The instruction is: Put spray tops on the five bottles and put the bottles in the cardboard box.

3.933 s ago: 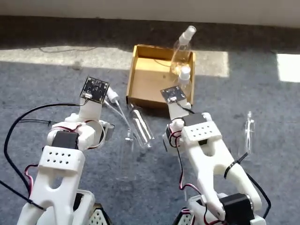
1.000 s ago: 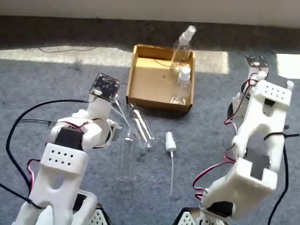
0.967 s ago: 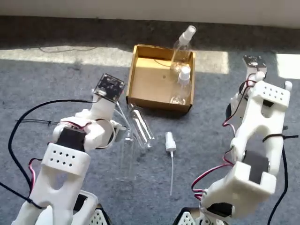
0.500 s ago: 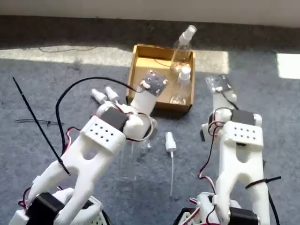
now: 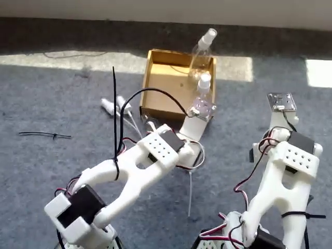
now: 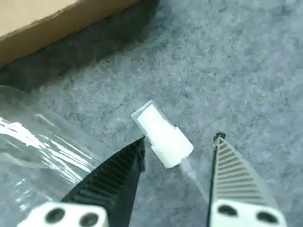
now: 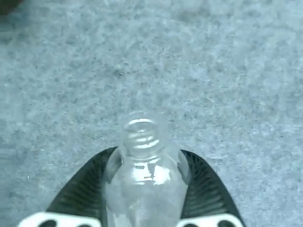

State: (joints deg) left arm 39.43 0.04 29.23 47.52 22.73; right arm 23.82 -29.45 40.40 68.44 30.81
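**Q:** Where is the spray top, and what is the left pincer doing?

**A:** The spray top (image 6: 163,137) lies on its side on grey carpet (image 6: 246,56), with its thin dip tube trailing away from the white head. The left pincer (image 6: 179,140) hangs over it with jaws spread, one on each side of the head. An empty clear bottle (image 6: 33,151) lies just beside it.

**Q:** And the right pincer?

**A:** The right pincer (image 7: 147,161) is pinching an open bottle (image 7: 142,135) at the shoulder, just under the threaded neck. The mouth is bare and the bottle is held over the carpet.

**Q:** How would these pieces handle?

**A:** The top looks light, hard and smooth, so the stout white head is probably the place to grip. The tube seems too thin and bendy to hold, and a hard squeeze might flick the head out sideways. The bottle looks thin-walled and slick, likely to dent, but a hold at the shoulder leaves the threads free.

**Q:** What about the box?

**A:** From above, the box (image 5: 146,88) holds two capped bottles (image 5: 202,93), one leaning on the far wall. Two spare tops (image 5: 116,105) lie on the carpet beside it.
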